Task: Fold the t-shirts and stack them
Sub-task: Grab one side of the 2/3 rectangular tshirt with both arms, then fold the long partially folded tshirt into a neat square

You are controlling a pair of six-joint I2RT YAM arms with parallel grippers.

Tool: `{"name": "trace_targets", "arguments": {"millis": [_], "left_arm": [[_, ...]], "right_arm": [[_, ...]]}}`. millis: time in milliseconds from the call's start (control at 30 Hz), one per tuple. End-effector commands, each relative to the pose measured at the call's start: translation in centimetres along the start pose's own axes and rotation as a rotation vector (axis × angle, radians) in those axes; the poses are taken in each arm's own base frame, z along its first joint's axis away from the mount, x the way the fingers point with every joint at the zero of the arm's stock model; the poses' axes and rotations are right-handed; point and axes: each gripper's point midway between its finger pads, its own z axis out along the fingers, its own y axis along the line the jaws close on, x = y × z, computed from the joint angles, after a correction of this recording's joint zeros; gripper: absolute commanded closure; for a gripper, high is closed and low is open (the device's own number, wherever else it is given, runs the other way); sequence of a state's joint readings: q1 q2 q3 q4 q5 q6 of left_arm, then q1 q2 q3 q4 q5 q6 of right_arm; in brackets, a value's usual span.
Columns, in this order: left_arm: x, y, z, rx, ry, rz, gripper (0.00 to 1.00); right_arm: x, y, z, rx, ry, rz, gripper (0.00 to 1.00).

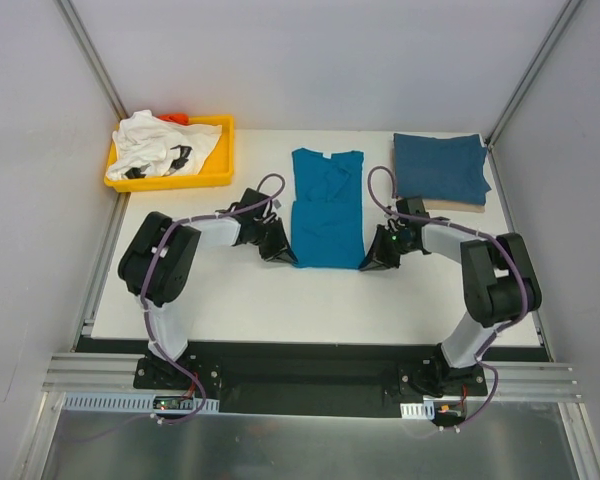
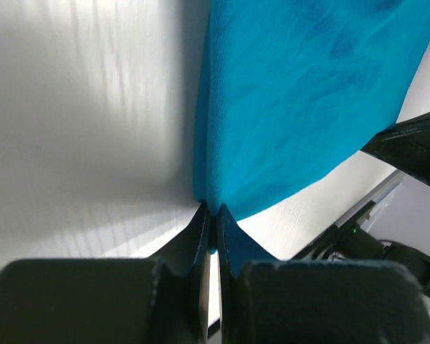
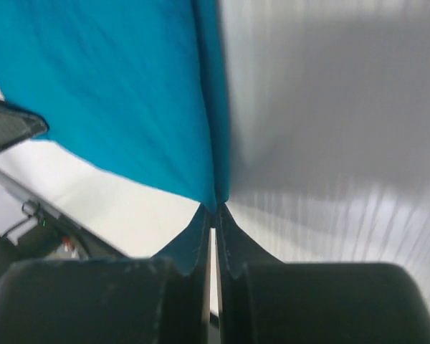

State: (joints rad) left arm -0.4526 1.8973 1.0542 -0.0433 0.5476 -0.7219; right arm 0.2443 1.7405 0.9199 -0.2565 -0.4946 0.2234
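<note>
Now the near corners of the teal-blue t-shirt (image 1: 327, 205) are being pinched tight; one by the left gripper (image 2: 212, 215), one by the right gripper (image 3: 213, 215).

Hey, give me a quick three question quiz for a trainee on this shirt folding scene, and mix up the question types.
1. Multiple choice: the left hand and the right hand each pinch a near corner of which shirt? A white, B teal, C darker blue.
2. True or false: the white t-shirt is neatly folded.
3. Fill in: the darker blue t-shirt lies folded at the far ___ of the table.

Key
1. B, the teal t-shirt.
2. False: it is bunched in the yellow tray.
3. right
</note>
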Motion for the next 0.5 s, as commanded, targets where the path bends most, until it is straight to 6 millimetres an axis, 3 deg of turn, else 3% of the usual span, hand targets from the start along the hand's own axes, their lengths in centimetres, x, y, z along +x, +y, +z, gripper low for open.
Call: {"name": "trace_targets", "arguments": {"millis": [0,33,67,100,167,200,300,467], "left_arm": [[3.0,-1.2,-3.8,0.029,-0.022,0.022,1.00],[3.5,-1.2,-4.5,0.032,-0.035,0.017,1.00],[5.1,-0.2,-4.8,0.020,-0.016,-0.010,1.00],[5.5,-1.3,-6.3,0.054,-0.045,0.012,1.00],[7.7,-0.7,-7.2,0.050,-0.028,-0.006,1.00],[8.5,-1.9,-8.4,0.082,-0.045,0.032,1.00],[11.3,-2.6,-10.4,0.084,-0.018,0.062,1.00],[13.8,-4.4,-13.8,0.125,-0.007,0.083,1.00]], "right_arm": [[4.6,2.7,-3.2,-0.136,0.074,-0.060,0.99],[5.8,3.5,-4.2,-0.153,0.080,-0.095,0.99],[7.8,3.0,-4.9,-0.132,0.138,-0.078,0.99],[9.0,3.1,-5.3,-0.137,0.168,-0.098,0.99],[11.7,3.4,-6.9,-0.143,0.230,-0.108,0.99],[12.8,4.2,-7.6,-0.186,0.264,-0.113,0.99],[15.8,6.3,-9.9,-0.286,0.347,-0.138,0.99],[19.6,8.7,-14.4,-0.379,0.447,-0.240,0.99]]}}
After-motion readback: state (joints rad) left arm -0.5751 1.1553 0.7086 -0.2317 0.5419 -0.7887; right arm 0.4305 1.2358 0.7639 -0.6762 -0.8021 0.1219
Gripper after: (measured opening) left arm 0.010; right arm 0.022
